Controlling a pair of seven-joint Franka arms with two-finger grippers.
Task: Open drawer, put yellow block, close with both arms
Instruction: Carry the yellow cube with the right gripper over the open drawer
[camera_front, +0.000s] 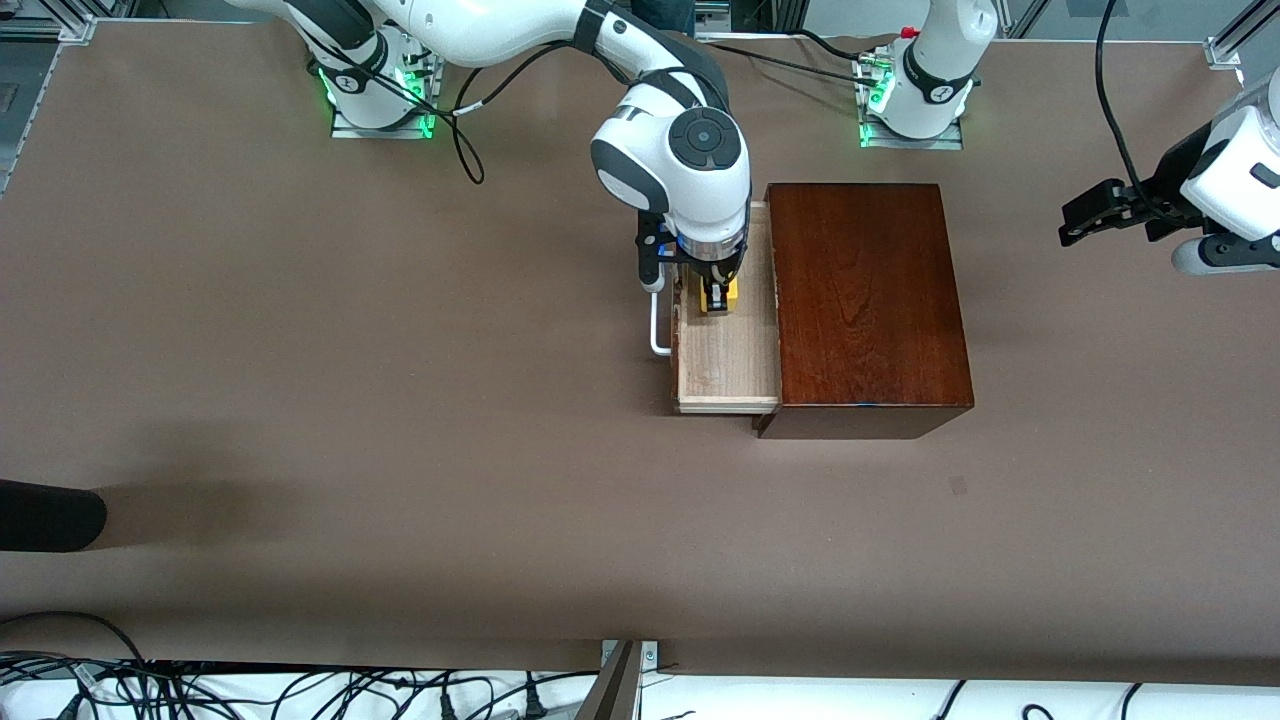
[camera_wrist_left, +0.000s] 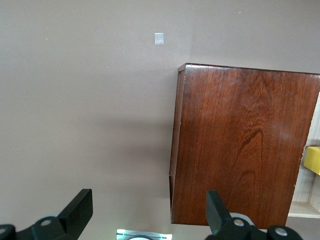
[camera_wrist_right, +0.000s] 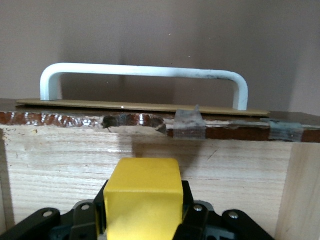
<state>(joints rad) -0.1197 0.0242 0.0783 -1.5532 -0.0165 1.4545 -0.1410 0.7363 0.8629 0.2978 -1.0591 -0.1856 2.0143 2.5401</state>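
Right gripper (camera_front: 717, 298) clenched on yellow block (camera_front: 719, 293), fingers (camera_wrist_right: 192, 220) pressing both sides of the cube; in right wrist view block (camera_wrist_right: 144, 197) fills the gap betw. the black pads. Held low inside the open drawer (camera_front: 727, 350), over the pale wood floor, abt 12 o'clock from drawer's centre in front view. Cannot tell whether block touches the floor. Drawer pulled out toward right arm's end of table, still partly under the wooden box (camera_front: 866, 305). White bar handle (camera_front: 657, 325) on drawer front, at 9 o'clock of the block in front view; in right wrist view handle (camera_wrist_right: 145, 75) sits above the chipped, taped front edge. Right arm (camera_front: 560, 40) reaching in from its base (camera_front: 380, 95) at 11 o'clock of the box.

Left gripper (camera_front: 1080, 220) released, jaws wide apart, hanging over bare table (camera_front: 300, 350) at 3 o'clock of the box, well apart from it; left arm waiting. In left wrist view both fingertips (camera_wrist_left: 80, 207) spread, box top (camera_wrist_left: 245, 145) and a sliver of yellow block (camera_wrist_left: 312, 160) visible past them. Left arm base (camera_front: 915, 100) at 12 o'clock of the box.
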